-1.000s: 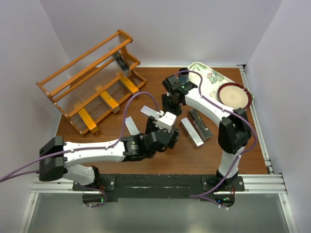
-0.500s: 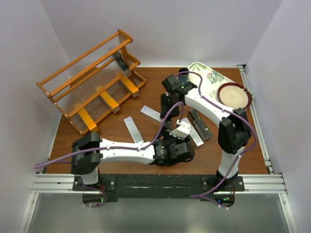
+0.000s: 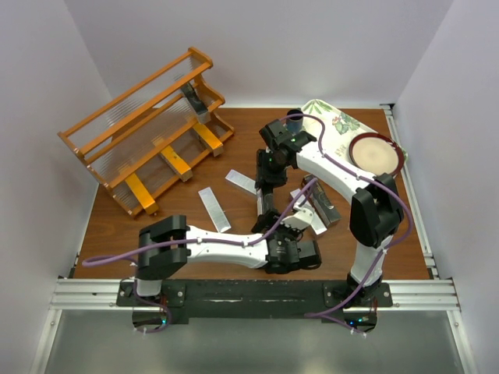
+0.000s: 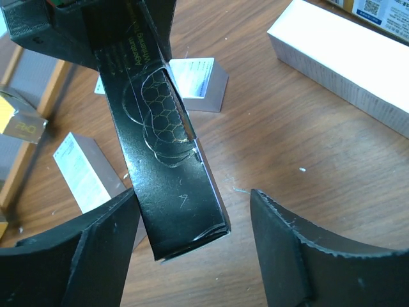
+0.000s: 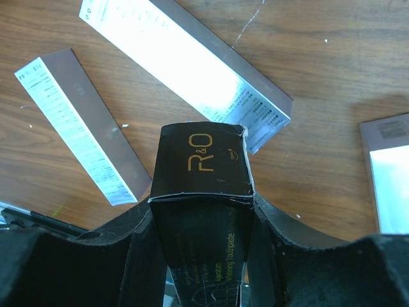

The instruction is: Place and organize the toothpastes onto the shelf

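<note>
My right gripper is shut on the upper end of a black toothpaste carton and holds it on a slant above the table; it also shows in the right wrist view with the carton. My left gripper is open, and in the left wrist view the carton's lower end hangs between its fingers, close to the left one. Silver cartons and a dark carton lie on the table. The wooden shelf stands far left and carries orange-gold cartons.
A floral tray at the far right holds a brown-rimmed plate. A small dark cup stands beside it, behind the right arm. White walls close in the table on three sides.
My left arm has turned its open gripper and lowered it around the black carton's lower end. The right gripper has barely moved.
</note>
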